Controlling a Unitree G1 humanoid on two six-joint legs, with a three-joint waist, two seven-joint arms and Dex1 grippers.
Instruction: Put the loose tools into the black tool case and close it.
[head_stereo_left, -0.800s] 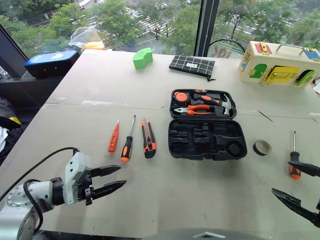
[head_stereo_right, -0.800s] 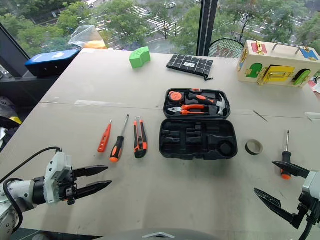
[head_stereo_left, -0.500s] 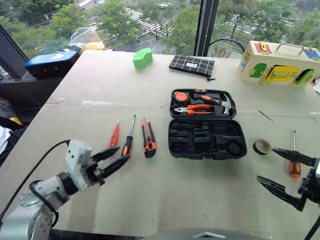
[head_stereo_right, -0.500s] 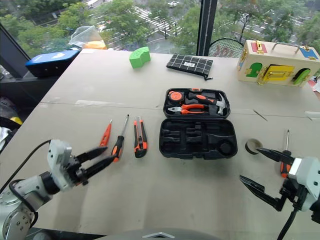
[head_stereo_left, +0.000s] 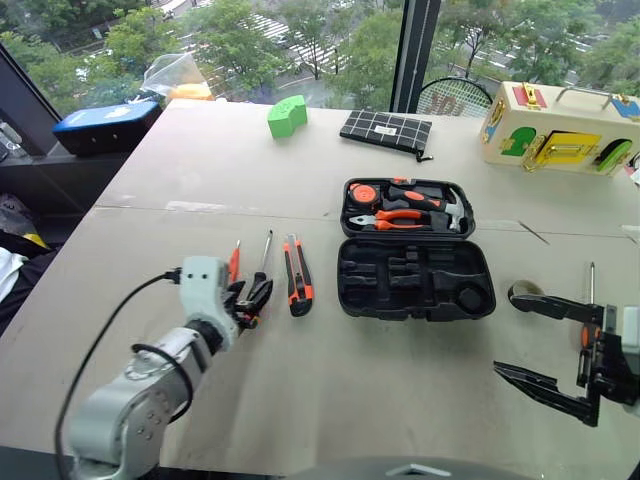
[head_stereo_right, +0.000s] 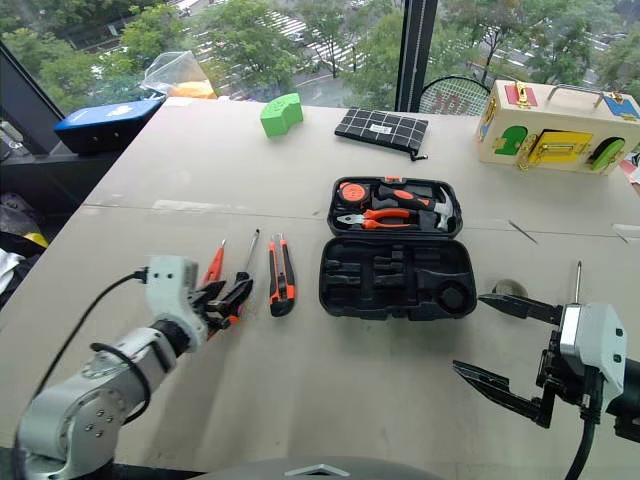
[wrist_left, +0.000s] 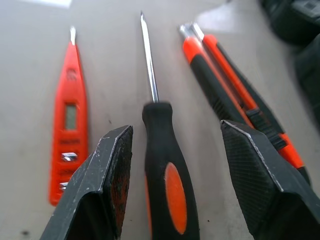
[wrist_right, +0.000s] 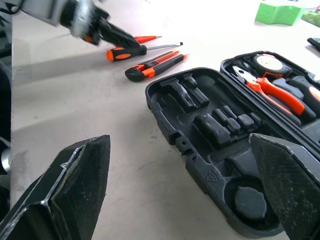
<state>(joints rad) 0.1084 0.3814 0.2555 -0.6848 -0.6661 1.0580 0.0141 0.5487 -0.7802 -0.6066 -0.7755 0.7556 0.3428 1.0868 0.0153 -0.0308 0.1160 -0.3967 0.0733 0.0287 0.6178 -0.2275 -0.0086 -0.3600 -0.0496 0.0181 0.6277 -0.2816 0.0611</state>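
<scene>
1. The left gripper hangs low over the handle of a screwdriver, jaws part open with one finger on each side of the grip, not yet closed on it.
2. The screwdriver's long axis runs near to far, handle toward the robot and tip away, in line with the fingers.
3. The tester lies just left of the screwdriver and the knife just right; both crowd the fingers' path.
4. The case lies open right of the knife, slots empty in the near half, pliers and hammer in the far half.
5. The right gripper hangs wide open and empty on the right, near the tape and a second screwdriver.
6. The left arm is plainly nearer the three left-hand tools.
</scene>
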